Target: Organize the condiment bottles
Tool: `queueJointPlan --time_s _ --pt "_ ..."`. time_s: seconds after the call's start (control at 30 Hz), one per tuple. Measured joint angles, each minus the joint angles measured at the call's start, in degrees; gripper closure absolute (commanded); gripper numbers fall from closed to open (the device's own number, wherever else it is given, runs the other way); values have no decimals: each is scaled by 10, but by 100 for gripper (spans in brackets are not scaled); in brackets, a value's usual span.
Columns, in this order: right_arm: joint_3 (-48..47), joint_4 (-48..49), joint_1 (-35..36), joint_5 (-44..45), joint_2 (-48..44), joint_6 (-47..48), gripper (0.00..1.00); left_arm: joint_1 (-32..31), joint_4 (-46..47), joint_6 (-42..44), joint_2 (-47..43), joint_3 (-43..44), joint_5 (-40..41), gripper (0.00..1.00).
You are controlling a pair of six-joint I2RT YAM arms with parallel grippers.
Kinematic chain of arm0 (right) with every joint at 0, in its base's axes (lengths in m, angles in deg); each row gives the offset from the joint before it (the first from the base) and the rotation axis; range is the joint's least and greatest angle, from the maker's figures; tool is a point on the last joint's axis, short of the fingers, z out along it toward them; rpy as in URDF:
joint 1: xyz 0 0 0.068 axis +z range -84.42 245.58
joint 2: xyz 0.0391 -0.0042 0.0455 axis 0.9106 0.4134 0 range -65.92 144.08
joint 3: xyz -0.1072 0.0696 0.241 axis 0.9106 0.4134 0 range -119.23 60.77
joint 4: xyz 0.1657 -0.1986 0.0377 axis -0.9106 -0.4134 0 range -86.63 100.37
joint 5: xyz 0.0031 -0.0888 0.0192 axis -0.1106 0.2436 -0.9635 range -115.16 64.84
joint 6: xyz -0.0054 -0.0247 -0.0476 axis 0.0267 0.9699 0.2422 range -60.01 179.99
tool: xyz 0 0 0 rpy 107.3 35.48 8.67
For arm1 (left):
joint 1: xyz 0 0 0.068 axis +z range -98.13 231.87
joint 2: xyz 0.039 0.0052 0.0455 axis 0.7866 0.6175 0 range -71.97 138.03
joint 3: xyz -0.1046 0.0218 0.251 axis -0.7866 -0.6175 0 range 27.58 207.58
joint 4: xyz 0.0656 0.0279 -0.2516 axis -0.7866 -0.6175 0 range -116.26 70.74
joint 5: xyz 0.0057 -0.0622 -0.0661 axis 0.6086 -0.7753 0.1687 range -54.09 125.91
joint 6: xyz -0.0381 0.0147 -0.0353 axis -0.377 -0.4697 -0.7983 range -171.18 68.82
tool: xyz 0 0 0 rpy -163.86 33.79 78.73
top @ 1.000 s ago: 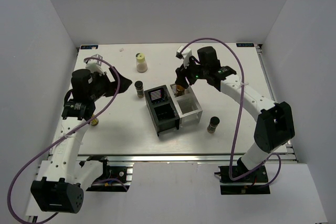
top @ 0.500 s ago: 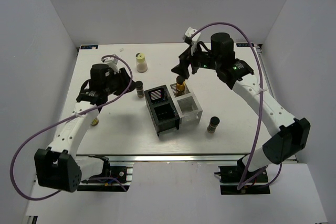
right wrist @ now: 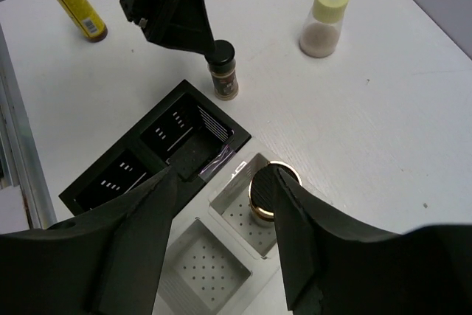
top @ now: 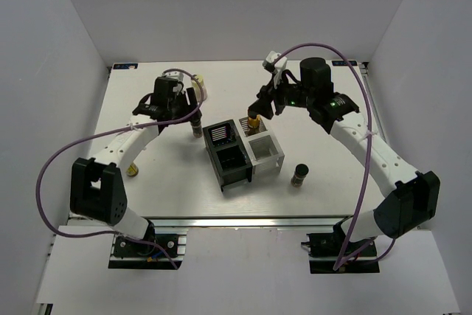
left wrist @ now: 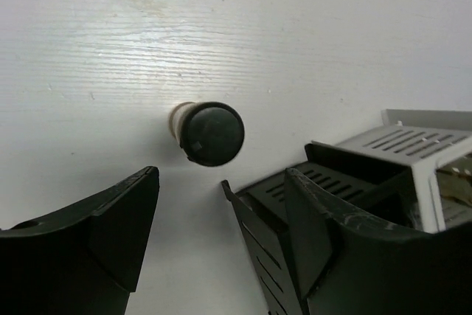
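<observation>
Top external: cream btl [top: 199, 79] partly behind left hand [top: 186, 111]

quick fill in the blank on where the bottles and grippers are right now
1. The shiny-capped bottle below the right gripper stands in the ____ organizer.
2. The left gripper is ____, with a black-capped bottle just ahead of it on the table.
3. The cream-white bottle has a pale ____ cap.

Missing words: white; open; yellow
</observation>
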Motion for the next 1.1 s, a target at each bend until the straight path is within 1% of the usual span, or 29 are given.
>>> queueJointPlan --time_s 0.27,0.53,0.83,1.1 --pt "17 1 -6 -1 -16 -1 38 -10 -7 11 80 63 50 23" --pt "21 2 -12 -2 -17 -3 37 -32 -21 18 139 96 72 25" --pt "28 2 -18 -2 -18 -6 36 -40 -50 19 147 100 112 29" --pt "28 2 -19 -2 -18 -11 36 -46 -58 19 147 100 124 37"
